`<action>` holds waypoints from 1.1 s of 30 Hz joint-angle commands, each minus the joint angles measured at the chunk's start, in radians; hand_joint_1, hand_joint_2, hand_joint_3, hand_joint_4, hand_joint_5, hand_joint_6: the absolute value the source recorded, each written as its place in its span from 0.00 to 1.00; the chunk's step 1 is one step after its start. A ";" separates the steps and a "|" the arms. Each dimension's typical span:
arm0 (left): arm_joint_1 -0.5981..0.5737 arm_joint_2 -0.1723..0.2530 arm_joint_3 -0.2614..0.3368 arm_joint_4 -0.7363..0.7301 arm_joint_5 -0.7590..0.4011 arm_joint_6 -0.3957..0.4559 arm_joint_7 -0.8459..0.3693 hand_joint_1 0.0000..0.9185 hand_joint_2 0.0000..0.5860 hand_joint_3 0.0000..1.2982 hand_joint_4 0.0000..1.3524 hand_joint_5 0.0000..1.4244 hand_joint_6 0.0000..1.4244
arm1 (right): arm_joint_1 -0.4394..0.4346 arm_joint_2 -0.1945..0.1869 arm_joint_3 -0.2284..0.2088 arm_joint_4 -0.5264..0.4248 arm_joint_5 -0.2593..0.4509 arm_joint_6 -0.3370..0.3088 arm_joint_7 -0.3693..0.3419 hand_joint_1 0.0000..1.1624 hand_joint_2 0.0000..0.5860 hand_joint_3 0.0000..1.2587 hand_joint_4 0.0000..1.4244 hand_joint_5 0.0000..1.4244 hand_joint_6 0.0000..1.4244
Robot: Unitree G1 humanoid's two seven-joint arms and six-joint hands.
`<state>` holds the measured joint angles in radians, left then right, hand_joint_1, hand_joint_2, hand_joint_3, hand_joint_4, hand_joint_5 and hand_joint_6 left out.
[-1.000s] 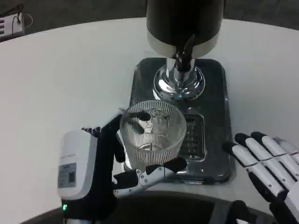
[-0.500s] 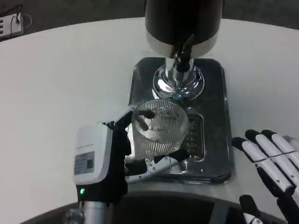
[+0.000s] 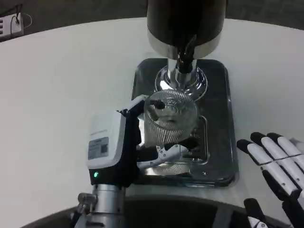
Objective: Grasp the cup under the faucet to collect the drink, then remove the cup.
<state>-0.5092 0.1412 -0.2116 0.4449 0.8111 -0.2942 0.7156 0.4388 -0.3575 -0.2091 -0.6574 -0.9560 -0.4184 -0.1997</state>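
Plainly, the left hand [image 3: 124,151] held the cup [image 3: 170,118], a clear ribbed glass, with fingers wrapped round it from the left and across its near side; the cup stood upright over the dark tray [image 3: 217,156], just near of the chrome base of the dispenser [image 3: 186,28] and close below its black faucet [image 3: 185,56]; whether the cup's foot touched the tray or hung just above it could not be told, since the fingers hid that part. Behind the cup's right side lay the slotted drip grate [image 3: 201,137], set into the tray. The dispenser's dark body rose at the far middle of the scene, its pale band just above the faucet. The right hand [image 3: 280,173] lay at the near right, on the white table [image 3: 57,95] just right of the tray, its fingers straight and spread, holding nothing and touching neither tray nor cup. A white power strip [image 3: 10,24] sat at the far left edge of the table, well apart from all else; a green light glowed on the wrist of the left arm.
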 commanded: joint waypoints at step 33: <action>-0.094 0.055 -0.078 0.101 -0.087 0.056 -0.088 0.16 0.08 0.09 0.07 0.31 0.33 | -0.006 0.003 0.009 0.009 0.015 0.017 0.005 0.19 0.95 0.09 0.05 0.08 0.11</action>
<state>-0.6229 0.1839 -0.2897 0.5478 0.7436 -0.2368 0.6576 0.4315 -0.3569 -0.2052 -0.6537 -0.9509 -0.4012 -0.1994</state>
